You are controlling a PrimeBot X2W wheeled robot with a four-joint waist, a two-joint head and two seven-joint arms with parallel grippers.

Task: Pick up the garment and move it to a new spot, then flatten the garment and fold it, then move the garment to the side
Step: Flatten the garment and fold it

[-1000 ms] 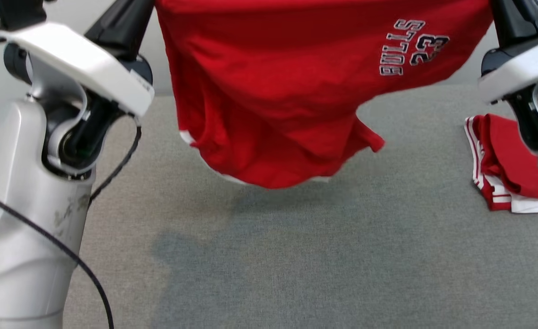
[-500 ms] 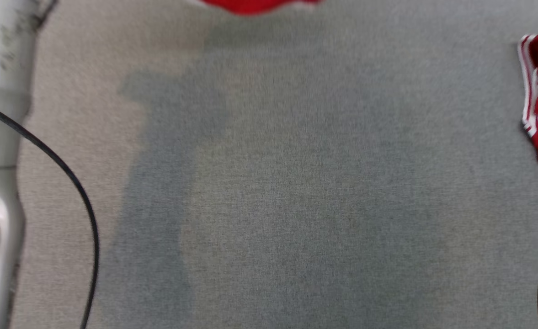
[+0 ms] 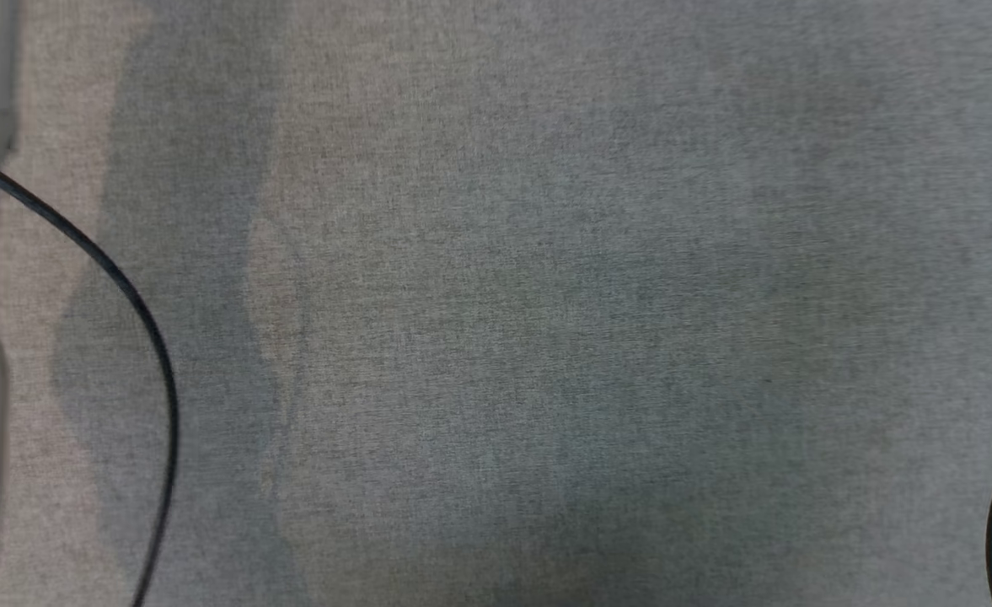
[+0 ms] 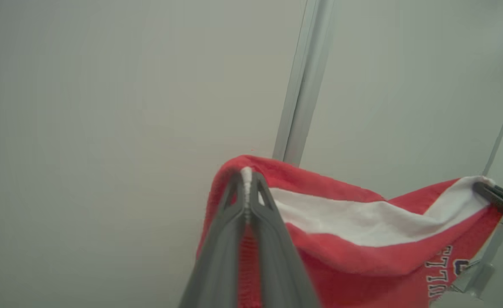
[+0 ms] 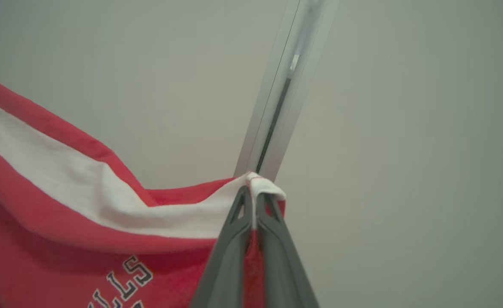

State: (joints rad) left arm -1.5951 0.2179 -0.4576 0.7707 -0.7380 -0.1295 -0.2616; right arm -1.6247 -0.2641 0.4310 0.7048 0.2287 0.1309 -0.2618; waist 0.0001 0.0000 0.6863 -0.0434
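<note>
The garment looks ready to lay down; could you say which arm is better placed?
Neither alone, probably: left gripper and right gripper each have jaws shut on a garment corner, so lower both together.

Soft, even light — broad faint shadows, slight motion blur throughout.

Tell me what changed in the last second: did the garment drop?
The head view swung down over the grey surface; that shift is the camera's, not the things'. Nothing was let go: the left gripper and right gripper stay shut on the red garment, stretched between them.
</note>
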